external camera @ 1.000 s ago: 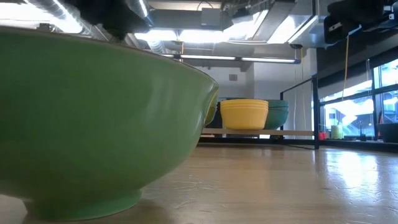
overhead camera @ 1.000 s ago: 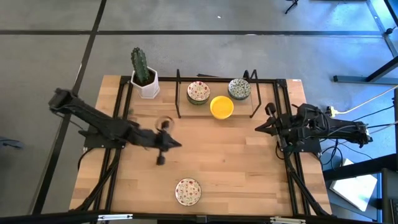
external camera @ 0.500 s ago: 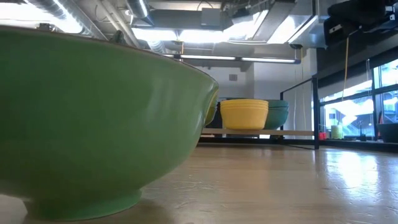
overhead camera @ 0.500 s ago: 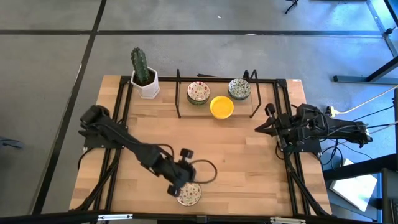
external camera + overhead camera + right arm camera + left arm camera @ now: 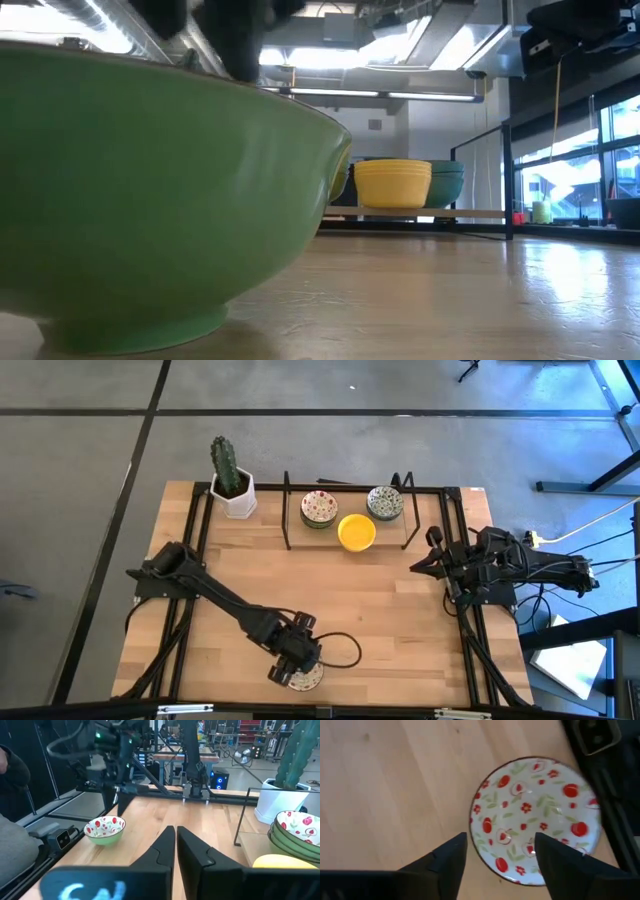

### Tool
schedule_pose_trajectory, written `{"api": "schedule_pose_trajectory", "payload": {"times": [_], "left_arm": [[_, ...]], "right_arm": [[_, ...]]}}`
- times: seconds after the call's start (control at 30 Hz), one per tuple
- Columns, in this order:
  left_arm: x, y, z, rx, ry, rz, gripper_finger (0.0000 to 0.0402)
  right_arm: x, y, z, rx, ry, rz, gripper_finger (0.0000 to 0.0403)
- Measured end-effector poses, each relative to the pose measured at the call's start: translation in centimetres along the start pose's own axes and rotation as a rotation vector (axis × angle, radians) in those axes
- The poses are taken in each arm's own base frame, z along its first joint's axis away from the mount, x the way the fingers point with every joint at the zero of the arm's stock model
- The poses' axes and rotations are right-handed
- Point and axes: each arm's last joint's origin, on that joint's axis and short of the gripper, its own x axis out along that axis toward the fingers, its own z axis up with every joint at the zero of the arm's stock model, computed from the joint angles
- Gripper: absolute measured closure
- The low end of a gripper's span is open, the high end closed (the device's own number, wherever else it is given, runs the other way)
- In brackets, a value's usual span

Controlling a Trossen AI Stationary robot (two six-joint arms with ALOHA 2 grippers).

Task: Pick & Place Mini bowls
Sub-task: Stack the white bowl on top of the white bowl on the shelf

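One mini bowl (image 5: 535,820), white inside with red floral specks and green outside, stands on its foot near the table's near edge (image 5: 308,678). My left gripper (image 5: 500,850) is open and points down over it. One finger is over the bowl's inside, the other over the wood just outside the rim. From the right wrist view the gripper (image 5: 119,790) hangs a little above the bowl (image 5: 105,830). At the far side are a red-specked stack (image 5: 319,508), a yellow bowl (image 5: 356,531) and a grey-green stack (image 5: 385,503). My right gripper (image 5: 176,832) waits shut at the table's right edge.
A black wire rack (image 5: 290,510) frames the far bowls. A white pot with a cactus (image 5: 232,480) stands at the far left corner. Black frame rails (image 5: 190,560) run along both sides of the table. Bare wood (image 5: 350,600) lies in the middle.
My left arm has swung from the table's left middle toward the near edge and to the right, ending over the red-specked bowl. Its gripper has tipped from nearly level to pointing steeply down. The bowl has not moved.
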Motion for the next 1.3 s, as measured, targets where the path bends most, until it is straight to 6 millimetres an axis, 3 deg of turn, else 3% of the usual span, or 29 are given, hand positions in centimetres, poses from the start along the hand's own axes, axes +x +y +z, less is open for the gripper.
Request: {"api": "schedule_pose_trajectory", "payload": {"times": [0.37,0.53,0.83,1.3], "left_arm": [[3.5,3.0,-0.2,-0.145,0.106,0.013,0.0107],[4.4,3.8,-0.3,-0.171,0.132,-0.01,0.0105],[6.1,3.5,-0.7,-0.167,0.18,-0.022,0.0105],[6.4,3.6,-0.9,-0.116,0.197,-0.012,0.0105]], "right_arm": [[0.0,0.0,0.0,0.0,-0.001,0.0,0.0385],[0.0,0.0,0.0,0.0,0.0,0.0,0.0385],[0.0,0.0,0.0,-0.001,-0.001,0.0,0.0385],[0.0,0.0,0.0,-0.002,-0.003,0.0,0.0385]]}}
